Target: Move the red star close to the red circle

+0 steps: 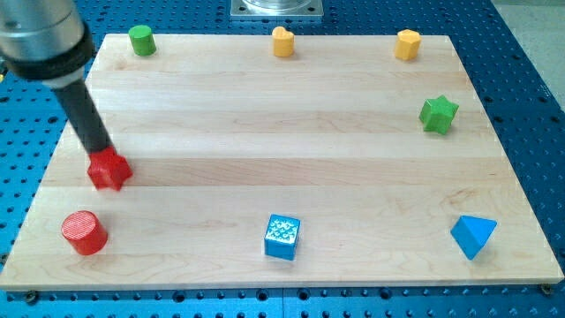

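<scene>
The red star (109, 170) lies near the board's left edge, at mid height in the view. The red circle (84, 233) stands below it and slightly left, near the bottom-left corner, with a small gap between them. My dark rod comes down from the view's top left, and my tip (99, 152) touches the star's upper-left side.
A green circle (141, 40), a yellow heart (282, 41) and a yellow hexagon (407, 44) stand along the wooden board's (265, 124) top edge. A green star (438, 114) is at the right. A blue cube (282, 237) and a blue triangle (473, 236) are near the bottom edge.
</scene>
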You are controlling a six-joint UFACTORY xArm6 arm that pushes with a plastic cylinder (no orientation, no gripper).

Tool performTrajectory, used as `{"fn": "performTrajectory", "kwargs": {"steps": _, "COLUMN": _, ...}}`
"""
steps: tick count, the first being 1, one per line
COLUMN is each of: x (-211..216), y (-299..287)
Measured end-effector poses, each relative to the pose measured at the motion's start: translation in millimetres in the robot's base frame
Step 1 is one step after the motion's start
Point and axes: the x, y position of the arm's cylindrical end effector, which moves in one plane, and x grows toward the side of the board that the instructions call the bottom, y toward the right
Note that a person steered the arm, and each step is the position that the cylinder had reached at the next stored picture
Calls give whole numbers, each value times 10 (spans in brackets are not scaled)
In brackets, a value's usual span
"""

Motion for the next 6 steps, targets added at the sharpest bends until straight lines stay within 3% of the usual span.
{"fn": "performTrajectory", "kwargs": {"steps": 1, "x": 309, "y": 90}}
{"fn": "performTrajectory", "kwargs": {"steps": 2, "x": 88, "y": 392}}
{"fn": "performTrajectory", "kwargs": {"steps": 4, "x": 241, "y": 182}}
{"fn": "performTrajectory", "kwargs": {"steps": 6, "x": 246, "y": 924}}
